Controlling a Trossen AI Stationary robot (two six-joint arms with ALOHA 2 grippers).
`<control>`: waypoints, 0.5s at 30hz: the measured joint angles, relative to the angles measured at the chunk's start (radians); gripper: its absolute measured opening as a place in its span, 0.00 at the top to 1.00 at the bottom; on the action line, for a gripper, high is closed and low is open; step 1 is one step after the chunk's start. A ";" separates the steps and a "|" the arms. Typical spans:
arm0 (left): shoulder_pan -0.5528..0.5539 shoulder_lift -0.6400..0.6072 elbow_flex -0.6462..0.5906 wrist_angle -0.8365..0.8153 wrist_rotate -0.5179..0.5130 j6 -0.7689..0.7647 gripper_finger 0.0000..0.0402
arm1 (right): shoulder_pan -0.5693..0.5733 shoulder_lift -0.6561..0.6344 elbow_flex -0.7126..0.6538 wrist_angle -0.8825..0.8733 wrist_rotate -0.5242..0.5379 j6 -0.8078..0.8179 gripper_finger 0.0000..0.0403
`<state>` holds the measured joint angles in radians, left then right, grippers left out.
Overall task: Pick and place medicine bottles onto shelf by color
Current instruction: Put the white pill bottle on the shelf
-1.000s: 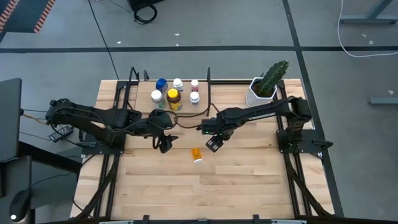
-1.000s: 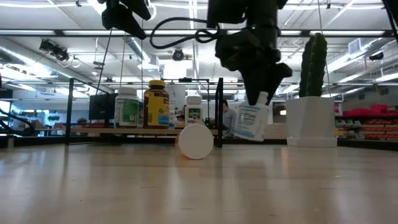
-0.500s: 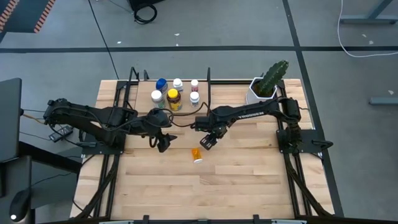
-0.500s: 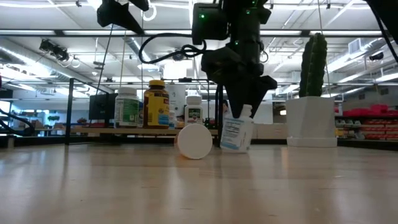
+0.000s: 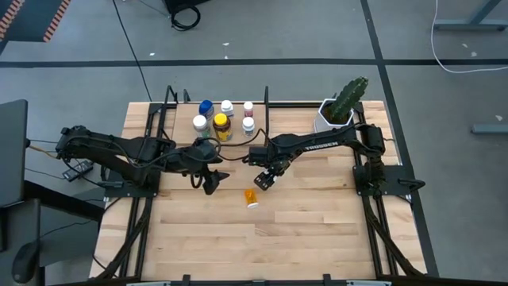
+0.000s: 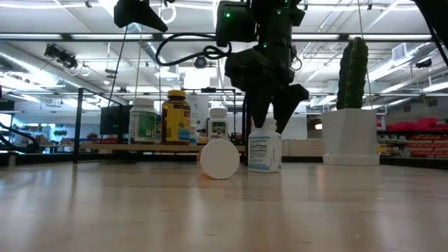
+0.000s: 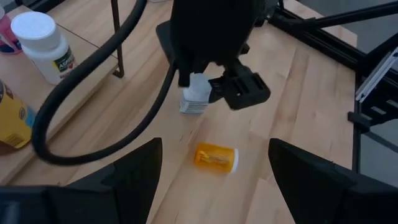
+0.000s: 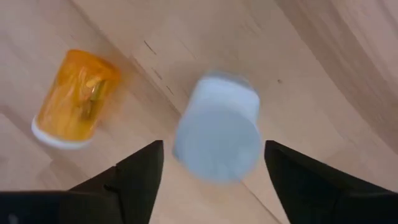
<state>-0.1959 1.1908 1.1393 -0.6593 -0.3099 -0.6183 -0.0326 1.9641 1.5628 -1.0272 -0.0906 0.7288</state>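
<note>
My right gripper (image 6: 269, 117) is open and points down over a white-capped, white-labelled medicine bottle (image 6: 264, 150) standing upright on its base on the table. Its fingers straddle the cap (image 8: 216, 140) with a gap on each side. A small orange bottle (image 5: 251, 197) lies on its side just nearer, its white cap (image 6: 220, 159) facing the near edge. My left gripper (image 5: 210, 184) hovers open, left of both and holding nothing. The shelf (image 5: 178, 119) at the far edge carries several bottles, among them a blue one (image 5: 206, 107) and an amber yellow-lidded one (image 5: 221, 125).
A white pot with a green cactus (image 5: 337, 111) stands at the far right of the table. Thin black rods (image 5: 266, 99) frame the shelf. A black cable (image 7: 93, 118) loops across the left wrist view. Bare planks (image 5: 278, 238) stretch toward the near edge.
My right gripper has moved left and down, carrying the white bottle tilted and clear of the table. It has set the bottle upright on its base beside the orange bottle, then opened and let go. The orange bottle has kept still and my left arm has risen slightly.
</note>
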 joint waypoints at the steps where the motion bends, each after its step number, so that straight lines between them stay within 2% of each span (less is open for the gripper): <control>1: 0.000 0.000 0.000 0.002 0.000 -0.001 0.26 | 0.000 -0.007 0.000 -0.006 0.000 0.000 0.28; 8: 0.000 0.002 0.000 0.047 0.000 0.062 0.26 | 0.000 -0.152 0.001 -0.054 0.031 0.014 0.25; 15: 0.039 0.048 0.000 0.121 -0.010 0.107 0.26 | 0.024 -0.355 0.002 -0.104 0.151 0.107 0.26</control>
<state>-0.1565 1.2383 1.1397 -0.5386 -0.3201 -0.5110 -0.0091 1.6096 1.5645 -1.1315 0.0603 0.8354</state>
